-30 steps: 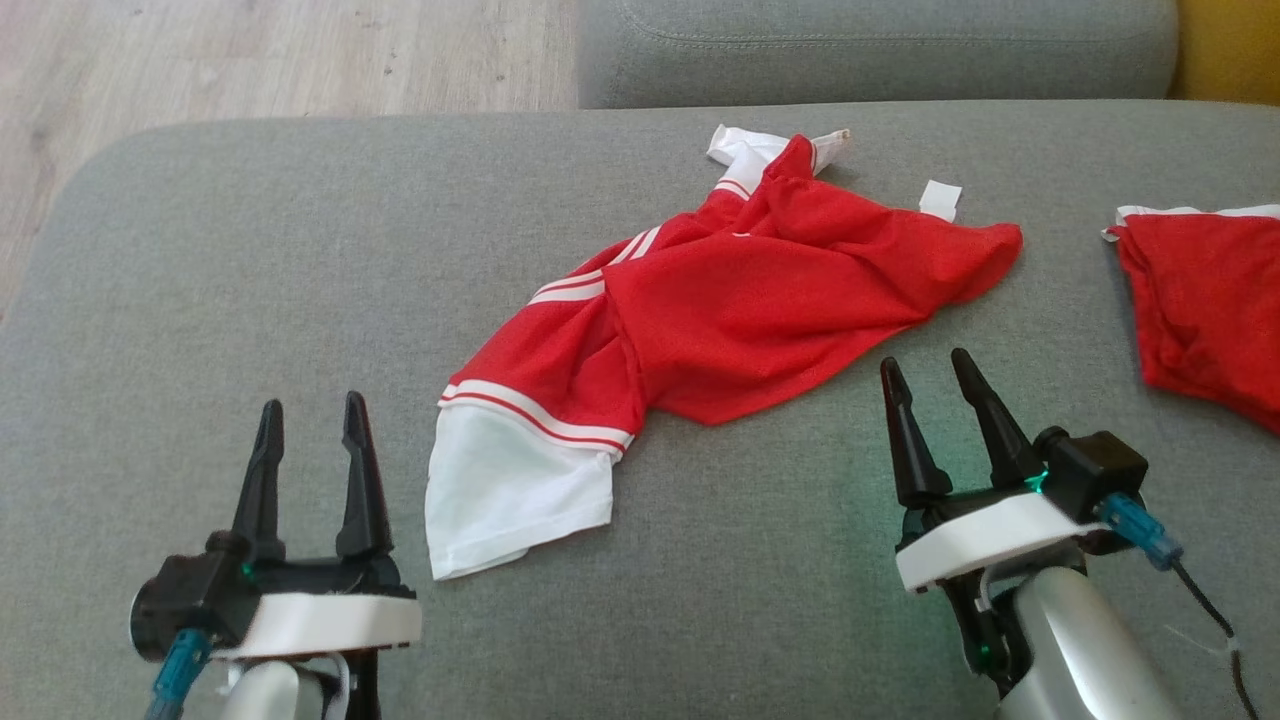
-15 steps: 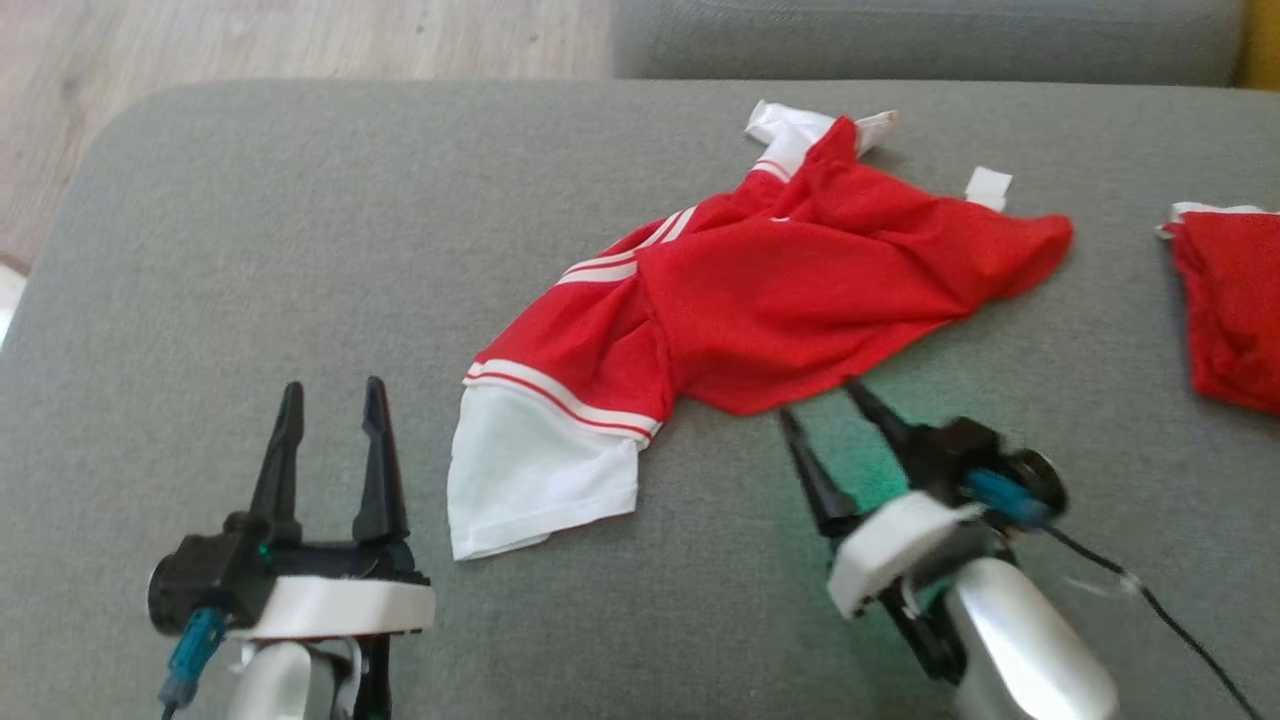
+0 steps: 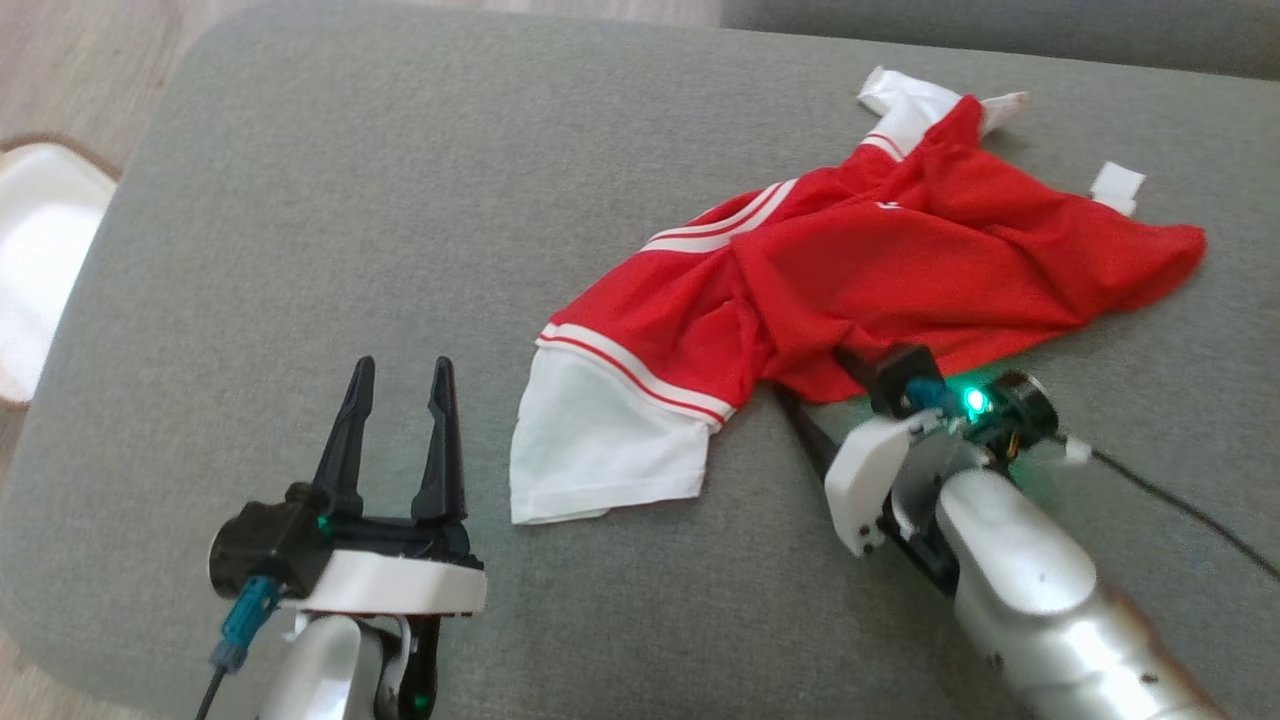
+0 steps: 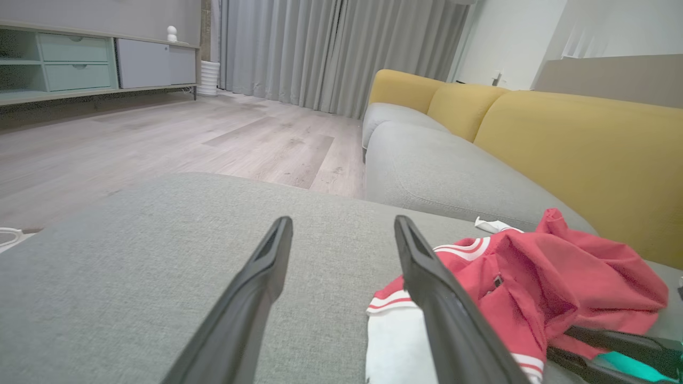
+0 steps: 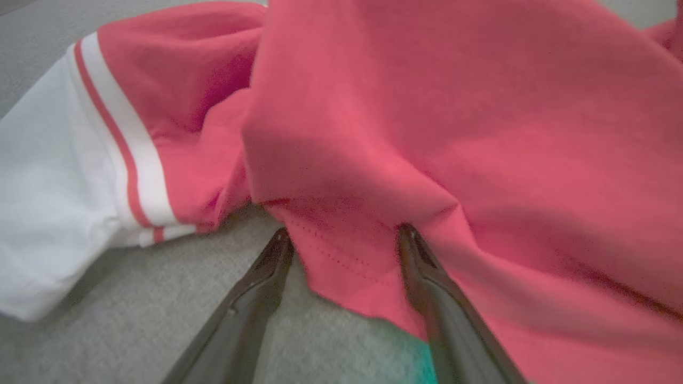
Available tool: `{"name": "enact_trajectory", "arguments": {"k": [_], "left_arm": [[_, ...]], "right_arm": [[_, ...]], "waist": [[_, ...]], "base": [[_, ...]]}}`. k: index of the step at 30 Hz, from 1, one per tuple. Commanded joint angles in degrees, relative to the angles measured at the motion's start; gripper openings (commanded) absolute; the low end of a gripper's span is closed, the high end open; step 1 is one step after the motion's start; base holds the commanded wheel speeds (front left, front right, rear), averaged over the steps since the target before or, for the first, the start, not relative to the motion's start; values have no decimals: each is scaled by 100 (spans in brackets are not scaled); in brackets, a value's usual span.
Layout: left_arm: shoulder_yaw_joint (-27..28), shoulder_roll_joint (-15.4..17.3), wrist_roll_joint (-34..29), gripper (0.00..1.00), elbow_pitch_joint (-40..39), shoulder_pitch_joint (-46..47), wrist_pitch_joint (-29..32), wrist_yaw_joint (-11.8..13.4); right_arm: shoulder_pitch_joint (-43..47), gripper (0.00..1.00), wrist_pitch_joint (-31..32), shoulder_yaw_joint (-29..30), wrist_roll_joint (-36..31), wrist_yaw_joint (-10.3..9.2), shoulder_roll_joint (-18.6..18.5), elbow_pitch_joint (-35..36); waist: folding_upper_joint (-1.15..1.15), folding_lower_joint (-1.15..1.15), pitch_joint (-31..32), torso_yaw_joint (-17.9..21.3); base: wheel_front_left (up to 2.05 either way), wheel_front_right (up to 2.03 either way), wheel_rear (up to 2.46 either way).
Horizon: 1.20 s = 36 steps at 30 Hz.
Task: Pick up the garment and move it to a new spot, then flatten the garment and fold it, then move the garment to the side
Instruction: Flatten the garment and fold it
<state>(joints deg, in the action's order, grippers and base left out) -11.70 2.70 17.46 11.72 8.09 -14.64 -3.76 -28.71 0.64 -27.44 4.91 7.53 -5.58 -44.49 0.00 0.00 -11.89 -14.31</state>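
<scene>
The garment (image 3: 900, 270) is a red jersey with white stripes and a white sleeve (image 3: 600, 450), crumpled on the grey sofa cushion (image 3: 400, 200). My right gripper (image 3: 812, 372) lies rolled on its side at the jersey's near hem. In the right wrist view the right gripper (image 5: 343, 233) is open, with the red hem (image 5: 341, 250) between its fingers and one tip tucked against the fabric. My left gripper (image 3: 400, 368) stands open over bare cushion, left of the white sleeve. From the left wrist, that gripper (image 4: 342, 221) has the garment (image 4: 560, 272) to its right.
A white object (image 3: 40, 260) sits on the wooden floor past the cushion's left edge. A black cable (image 3: 1180, 500) trails from my right wrist. Yellow backrests (image 4: 576, 138) and a second grey seat (image 4: 427, 165) lie beyond the garment.
The head camera has swung, shifting the whole picture right. My right gripper went forward and left to the garment's near hem and rolled onto its side. The left gripper kept its pose.
</scene>
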Motion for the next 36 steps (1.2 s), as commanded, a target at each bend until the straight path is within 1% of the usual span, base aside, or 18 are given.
{"name": "enact_trajectory", "arguments": {"k": [1, 2, 3, 4, 5, 8, 12, 17, 20, 26, 28, 31, 32, 34, 36], "left_arm": [[148, 19, 35, 100, -138, 218, -36, 45], [147, 19, 44, 100, -133, 218, -36, 53], [146, 19, 50, 100, -133, 215, -36, 61], [151, 19, 55, 100, -134, 210, -36, 72], [162, 19, 57, 100, -139, 200, -36, 86], [215, 19, 45, 100, -139, 174, -36, 115], [292, 19, 2, 100, -153, 150, -36, 111], [371, 18, -64, 100, -156, 98, -36, 83], [420, 18, -93, 100, -161, 49, -36, 69], [476, 18, -127, 100, -187, -44, -36, 53], [473, 18, -124, 100, -190, -61, -36, 52], [447, 18, -102, 100, -209, -71, -36, 65], [447, 18, -102, 100, -209, -71, -36, 65], [418, 18, -81, 100, -222, -68, -36, 77], [386, 18, -50, 100, -238, -56, -36, 91]], "right_arm": [[-110, 100, 140, -169, 46, -4, 28, -129], [-153, 100, 192, -193, 95, -4, 32, -240], [-194, 98, 234, -241, 131, -4, 34, -334], [-233, 31, 250, -282, 161, -4, 29, -411], [-263, 0, 244, -333, 190, -4, 24, -469], [-311, 0, 196, -460, 301, -4, -8, -579], [-299, 0, 107, -545, 436, -4, -142, -586], [-227, 0, 111, -637, 606, -4, -502, -360], [-177, 0, 220, -703, 724, -4, -801, -88], [22, 0, 719, -753, 957, -4, -1593, 742], [152, 0, 959, -678, 1027, -4, -1894, 1053], [391, 0, 1369, -402, 1092, -4, -2277, 1483], [391, 0, 1369, -402, 1092, -4, -2277, 1483], [577, 0, 1623, -157, 1081, -4, -2449, 1730], [763, 0, 1822, 111, 1009, -4, -2508, 1959]], "waist": [[0, 0, -50, -80], [0, 0, -53, -93], [0, 0, -54, -99], [0, 0, -52, -97], [0, 0, -47, -81], [0, 0, 6, 31], [0, 0, 146, 284], [0, 0, 378, 668], [0, 0, 518, 883], [0, 0, 728, 1206], [0, 0, 787, 1276], [0, 0, 840, 1362], [0, 0, 840, 1362], [0, 0, 842, 1398], [0, 0, 827, 1426]], "base": [[0, 0, 0], [0, 0, 0], [0, 0, 0], [0, 0, 0], [0, 0, 0], [0, 0, 0], [0, 0, 0], [0, 0, 0], [0, 0, 0], [0, 0, 0], [0, 0, 0], [0, 0, 0], [0, 0, 0], [0, 0, 0], [0, 0, 0]]}}
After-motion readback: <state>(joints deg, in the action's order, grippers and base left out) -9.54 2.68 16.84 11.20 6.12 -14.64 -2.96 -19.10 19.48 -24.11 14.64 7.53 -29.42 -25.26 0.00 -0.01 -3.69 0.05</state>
